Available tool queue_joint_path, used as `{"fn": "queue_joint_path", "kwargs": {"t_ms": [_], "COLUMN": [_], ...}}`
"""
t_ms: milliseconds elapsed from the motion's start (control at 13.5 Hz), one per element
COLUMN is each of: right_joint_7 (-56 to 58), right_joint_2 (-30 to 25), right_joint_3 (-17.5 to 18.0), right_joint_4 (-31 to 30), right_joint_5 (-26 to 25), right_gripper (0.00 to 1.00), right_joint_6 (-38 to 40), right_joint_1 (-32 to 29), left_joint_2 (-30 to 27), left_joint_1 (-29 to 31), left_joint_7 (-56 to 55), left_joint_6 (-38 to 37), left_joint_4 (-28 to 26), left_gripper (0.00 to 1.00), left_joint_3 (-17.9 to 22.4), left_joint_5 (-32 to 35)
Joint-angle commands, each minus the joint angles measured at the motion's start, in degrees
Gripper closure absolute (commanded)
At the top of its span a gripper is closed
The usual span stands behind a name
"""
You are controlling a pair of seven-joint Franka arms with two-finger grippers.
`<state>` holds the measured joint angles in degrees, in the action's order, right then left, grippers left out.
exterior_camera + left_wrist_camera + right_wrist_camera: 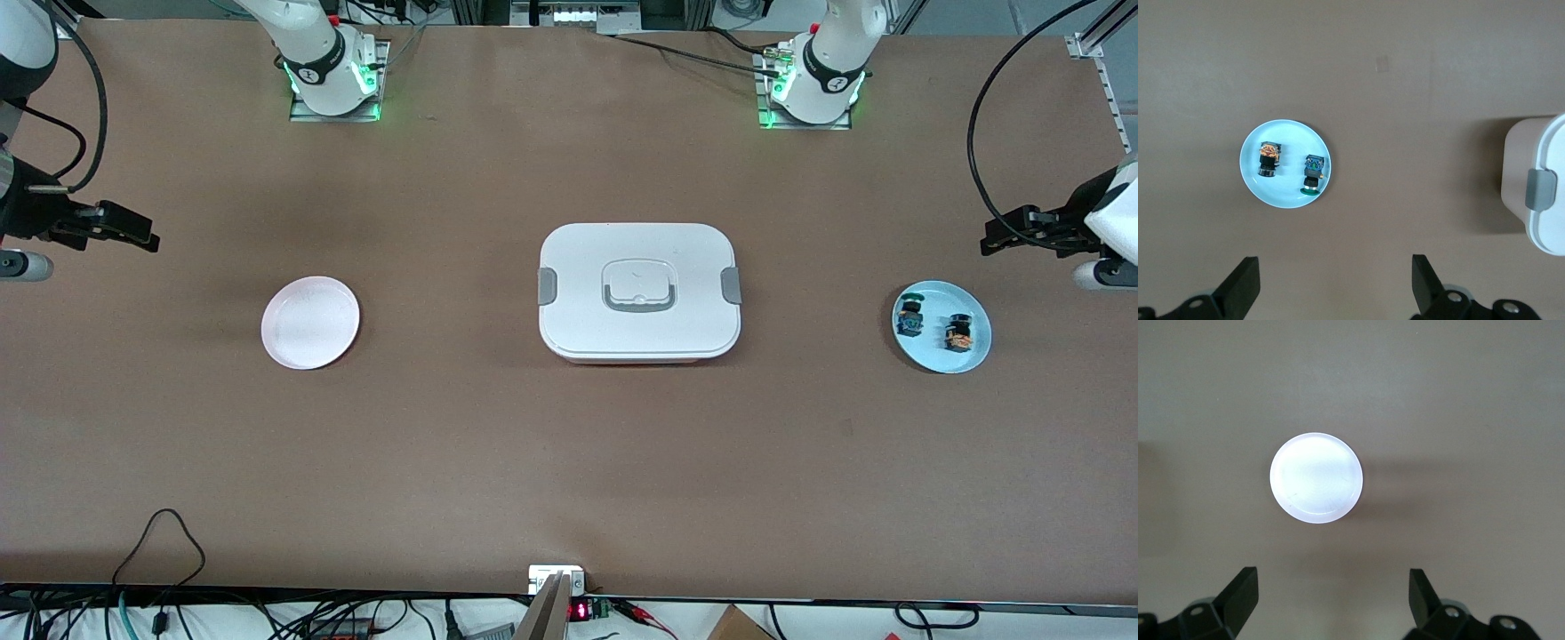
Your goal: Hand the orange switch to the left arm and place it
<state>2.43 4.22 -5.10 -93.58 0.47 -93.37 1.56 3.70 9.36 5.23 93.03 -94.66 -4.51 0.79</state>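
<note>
Orange switch [958, 333] lies on its side on the light blue plate [971, 360], toward my L arm's end of the table. In L wrist view it's the one w/ tan-orange body [1269, 159]. Right beside it on same plate, not touching: second small switch w/ green/blue cap [910, 316], which sits closer to the box. Both sit fully inside the plate rim [1251, 180].

My left gripper [1000, 240] hangs up in the air over bare tabletop at the L arm's end, by the blue plate, fingers spread wide, nothing between them. L wrist view shows both black fingertips [1245, 280] apart w/ only table in the gap; plate + both switches in view, box corner w/ grey clip [1541, 189] at the edge of that view.

Box [638, 291]: big white lidded container, mid-table between the two plates, well apart from each. Grey clips on both short sides, grey-edged recessed handle on lid.

White plate [310, 322] toward my R arm's end, nothing on it. My right gripper [138, 233] hangs in the air over bare table at that end, near the white plate, also wide open + holding nothing; R wrist view shows fingertips [1243, 590] apart, white plate [1316, 478] centred.

Brown table [569, 462]; cables along the edge nearest the front cam.
</note>
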Motion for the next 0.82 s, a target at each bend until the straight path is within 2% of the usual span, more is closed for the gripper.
{"fn": "queue_joint_path", "kwargs": {"t_ms": [0,148,371,742], "right_joint_7": [-0.6,-0.1,-0.3,-0.9], "right_joint_2": [-1.1,-1.1,-1.3,-0.9], "right_joint_3": [0.7,0.5,0.5,0.5], "right_joint_4": [-1.6,-1.6,-1.2,-0.2], "right_joint_5": [-0.6,-0.6,-0.5,-0.5], "right_gripper": [0.0,0.0,0.0,0.0], "right_joint_6": [-0.9,-0.7,2.1,1.0], "right_joint_1": [-0.2,-0.5,-0.5,-0.3], "left_joint_2": [-6.6,-7.0,-5.7,-5.5], "left_joint_1": [-2.5,-2.6,-2.6,-2.5], "left_joint_7": [0.1,0.2,0.1,0.2], "left_joint_6": [5.5,5.2,4.4,2.5], "left_joint_4": [-8.8,-9.2,-6.9,-5.1], "left_gripper": [0.0,0.0,0.0,0.0], "left_joint_3": [2.0,1.6,0.9,1.0], "left_joint_5": [-1.1,-1.1,-0.4,-0.4]}}
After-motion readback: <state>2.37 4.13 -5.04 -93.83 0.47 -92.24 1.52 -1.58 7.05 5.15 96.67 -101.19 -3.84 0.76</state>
